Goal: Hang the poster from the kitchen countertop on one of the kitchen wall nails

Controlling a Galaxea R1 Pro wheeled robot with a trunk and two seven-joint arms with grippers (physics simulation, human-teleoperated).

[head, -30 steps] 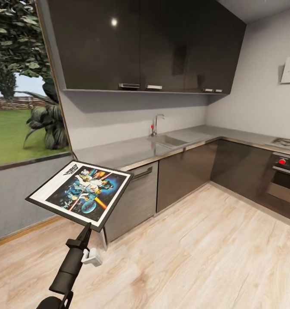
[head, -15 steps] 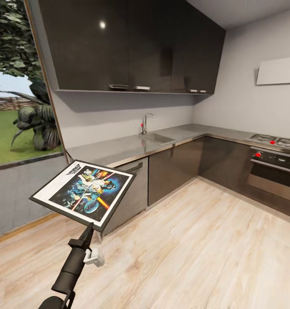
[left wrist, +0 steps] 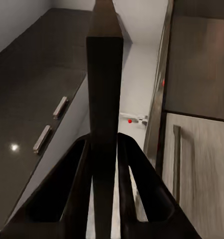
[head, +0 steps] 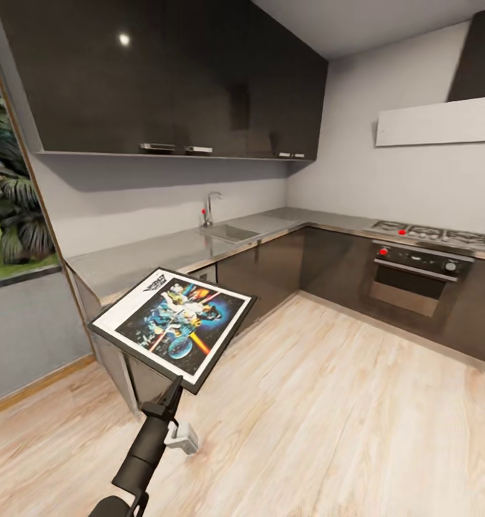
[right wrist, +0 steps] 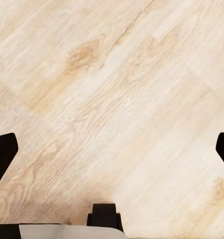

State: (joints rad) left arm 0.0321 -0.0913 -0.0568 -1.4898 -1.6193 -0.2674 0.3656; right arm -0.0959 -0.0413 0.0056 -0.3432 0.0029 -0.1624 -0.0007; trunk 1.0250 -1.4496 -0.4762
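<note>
Already the left gripper (head: 172,393) is pinching the poster (head: 174,327) by its near edge, the frame extending flat beyond the jaws; the right gripper (right wrist: 112,149) is hanging spread over the wooden floor (right wrist: 117,89).

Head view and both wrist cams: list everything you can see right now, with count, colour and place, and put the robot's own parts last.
poster: 1, black frame, colourful art, held tilted in front of the countertop's near end
countertop: 1, grey metal, L-shaped along two walls
sink: 1, grey, set in countertop
tap: 1, chrome, behind sink
upper cabinets: one row, glossy dark, above countertop
lower cabinets: one row, dark grey, under countertop
hob: 1, grey, on countertop at right
oven: 1, dark, red dot at left knob, under hob
hood: 1, pale, above hob
floor: light wood
plant: green, outside window at left
left claw: 1, black, shut on poster's edge
right claw: 1, black, open over floor
</note>
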